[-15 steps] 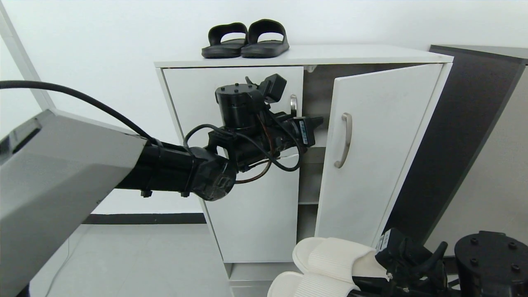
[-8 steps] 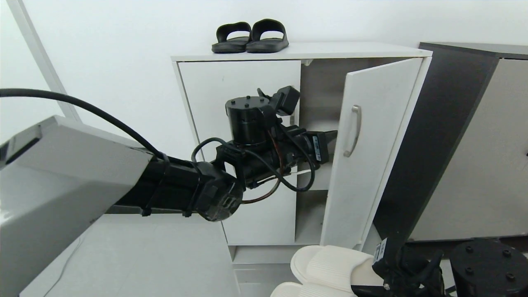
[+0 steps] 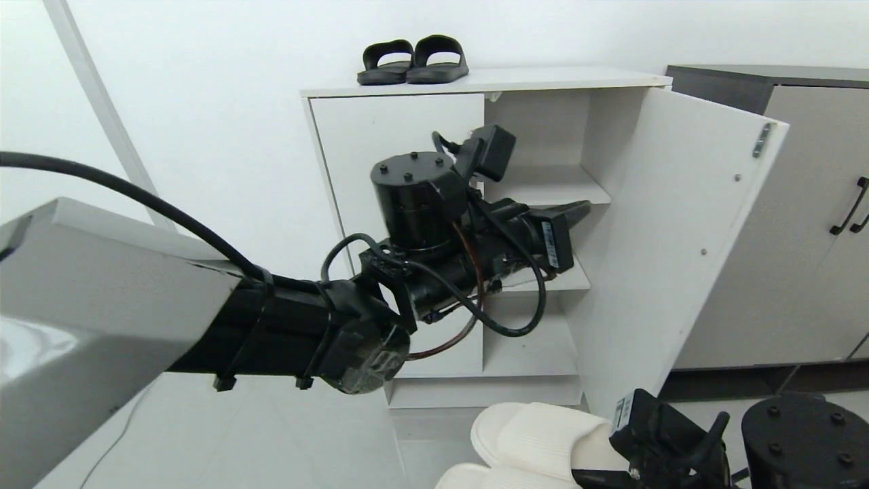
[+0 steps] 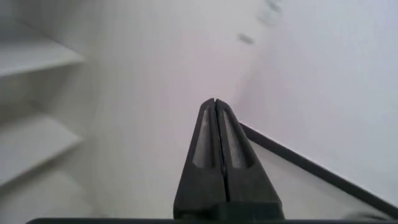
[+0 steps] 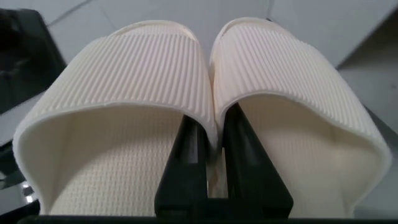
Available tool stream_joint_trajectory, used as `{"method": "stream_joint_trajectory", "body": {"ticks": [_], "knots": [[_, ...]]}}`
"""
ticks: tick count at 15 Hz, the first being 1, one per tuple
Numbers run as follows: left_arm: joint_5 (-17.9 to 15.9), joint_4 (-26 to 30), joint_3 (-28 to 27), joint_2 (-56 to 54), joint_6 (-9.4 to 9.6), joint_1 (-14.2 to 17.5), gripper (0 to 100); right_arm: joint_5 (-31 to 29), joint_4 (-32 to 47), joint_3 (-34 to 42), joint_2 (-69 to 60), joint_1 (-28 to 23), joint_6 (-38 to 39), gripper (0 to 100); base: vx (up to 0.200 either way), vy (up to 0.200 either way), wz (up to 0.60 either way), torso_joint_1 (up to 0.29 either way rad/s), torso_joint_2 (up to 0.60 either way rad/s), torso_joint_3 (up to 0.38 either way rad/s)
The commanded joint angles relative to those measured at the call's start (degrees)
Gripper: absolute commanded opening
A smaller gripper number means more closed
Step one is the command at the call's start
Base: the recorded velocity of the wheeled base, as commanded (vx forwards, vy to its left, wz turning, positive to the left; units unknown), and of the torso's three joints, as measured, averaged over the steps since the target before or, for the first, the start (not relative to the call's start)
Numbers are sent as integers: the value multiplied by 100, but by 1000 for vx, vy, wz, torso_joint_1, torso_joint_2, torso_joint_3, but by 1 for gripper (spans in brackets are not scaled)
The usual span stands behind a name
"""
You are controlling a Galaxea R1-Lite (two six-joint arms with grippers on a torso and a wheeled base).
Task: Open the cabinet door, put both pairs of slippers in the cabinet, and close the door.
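The white cabinet [image 3: 394, 170] has its left door closed and its right door [image 3: 679, 258] swung wide, inner face showing. Bare shelves [image 3: 543, 193] sit inside. A black pair of slippers [image 3: 413, 61] rests on the cabinet top. My left gripper [image 3: 582, 207] is shut and holds nothing, level with the middle shelf and close to the open door's inner face [image 4: 323, 81]; its closed tips [image 4: 214, 102] point past the shelves [image 4: 37, 56]. Low at the front, my right gripper [image 3: 614, 435] is shut on the white slippers [image 3: 536, 435], pinching their adjoining side walls [image 5: 214, 124].
A grey cabinet [image 3: 801, 224] with black handles [image 3: 852, 204] stands just right of the open door. A white wall runs behind and to the left. Light floor [image 3: 271, 435] lies in front of the cabinet.
The right door has swung from slightly ajar to wide open, with my left gripper moving right alongside it. The head view has also shifted. The white slippers stay held low.
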Motion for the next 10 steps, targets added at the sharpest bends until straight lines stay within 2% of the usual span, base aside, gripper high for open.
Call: {"method": "stream_joint_trajectory", "body": {"ticks": [1, 2, 4, 5, 6, 8, 9, 10], "knots": [[322, 116, 476, -498, -3, 379, 0, -106, -7, -354, 282, -400, 121, 0, 0, 0, 0, 0, 0, 0], [454, 292, 915, -973, 14, 590, 0, -361, -7, -521, 396, -576, 235, 0, 0, 0, 0, 0, 0, 0], [568, 766, 1408, -1755, 225, 959, 0, -774, -16, -741, 625, -761, 367, 0, 0, 0, 0, 0, 0, 0], [963, 1487, 1742, -2537, 559, 1372, 0, -1240, -7, -1022, 871, -884, 437, 0, 0, 0, 0, 0, 0, 0], [1368, 1953, 1953, -3073, 779, 1574, 0, -1574, -7, -1206, 1055, -945, 569, 0, 0, 0, 0, 0, 0, 0], [1878, 2612, 2410, -4075, 858, 1768, 0, -2102, -7, -1646, 1398, -980, 894, 0, 0, 0, 0, 0, 0, 0], [2203, 2797, 2673, -4550, 928, 1768, 0, -2348, -7, -1839, 1521, -1024, 999, 0, 0, 0, 0, 0, 0, 0], [2625, 2973, 2954, -5016, 1069, 1768, 0, -2594, -7, -1980, 1644, -1077, 1052, 0, 0, 0, 0, 0, 0, 0]]}}
